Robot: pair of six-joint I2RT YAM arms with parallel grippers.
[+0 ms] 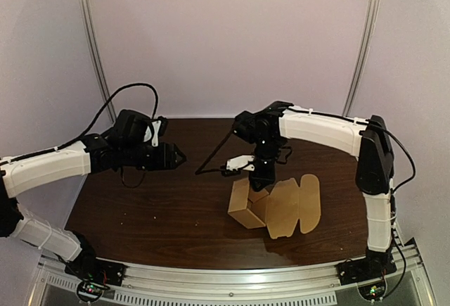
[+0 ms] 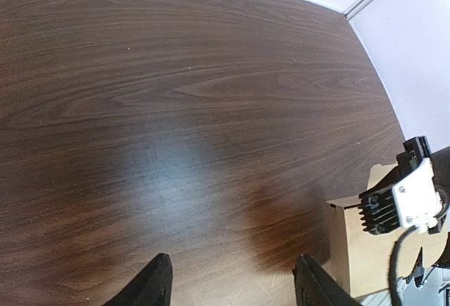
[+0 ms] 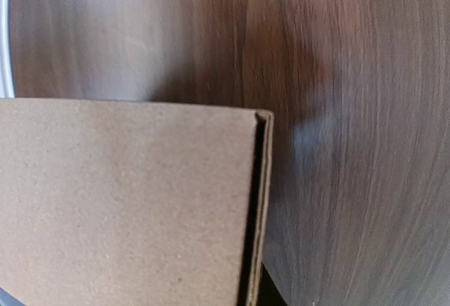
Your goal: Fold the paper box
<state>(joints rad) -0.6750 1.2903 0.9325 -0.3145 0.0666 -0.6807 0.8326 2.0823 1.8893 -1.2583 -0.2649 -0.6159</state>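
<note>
The box (image 1: 275,207) sits right of the middle of the table (image 1: 140,211), toward the near edge. Its body stands half formed on the left, and the lid with its rounded tabs lies open to the right. My right fingers (image 1: 257,179) are down at the top edge of the standing wall. The right wrist view shows only that cardboard and its doubled edge, so I cannot tell whether they are clamped on it or just beside it. My left fingers (image 2: 159,283) are apart, holding nothing, hovering well left of the box.

I judge the wall needs tucking down along its crease. I would first brace the body from its left side, then press slowly and squarely, because light cardboard will likely skate on this surface. The table is dark, smooth wood with a sheen. A pale wall (image 1: 225,39) stands behind it, and a metal rail (image 1: 232,278) runs along the near edge.
</note>
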